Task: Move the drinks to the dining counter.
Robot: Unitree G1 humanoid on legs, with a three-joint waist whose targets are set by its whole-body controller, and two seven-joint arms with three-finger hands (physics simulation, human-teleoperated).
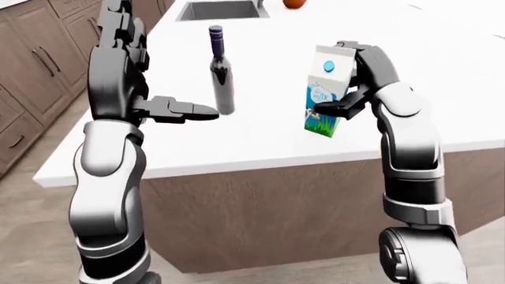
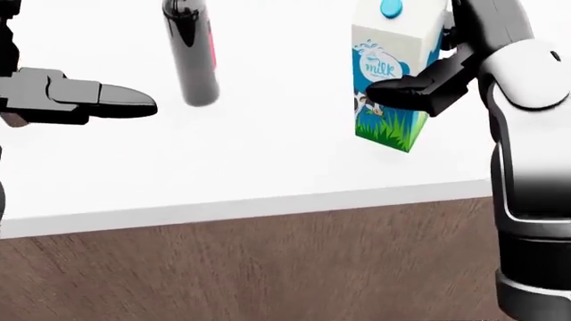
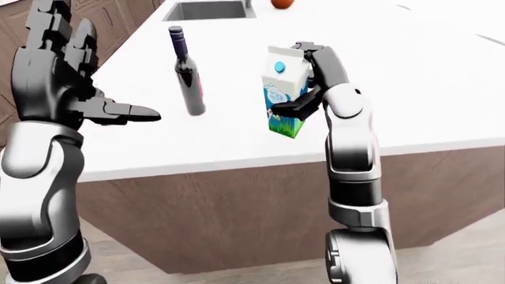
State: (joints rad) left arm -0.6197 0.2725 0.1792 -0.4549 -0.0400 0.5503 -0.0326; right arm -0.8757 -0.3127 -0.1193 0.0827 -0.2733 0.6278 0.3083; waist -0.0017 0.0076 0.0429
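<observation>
A white and blue milk carton (image 1: 324, 92) with a blue cap hangs tilted above the white counter (image 1: 260, 139), my right hand (image 1: 353, 94) shut on it. In the head view the carton (image 2: 393, 85) is at the upper right with a black finger (image 2: 412, 89) across its face. A dark wine bottle (image 1: 220, 72) with a pink label stands upright on the counter, left of the carton. My left hand (image 1: 189, 110) is open, fingers pointing right, just left of and below the bottle, not touching it.
A sink (image 1: 219, 9) is set into the counter at the top of the left-eye view, an orange fruit (image 1: 293, 3) beside it. Wooden cabinets (image 1: 35, 56) line the left. The counter's wooden side panel (image 2: 268, 267) faces me below its edge.
</observation>
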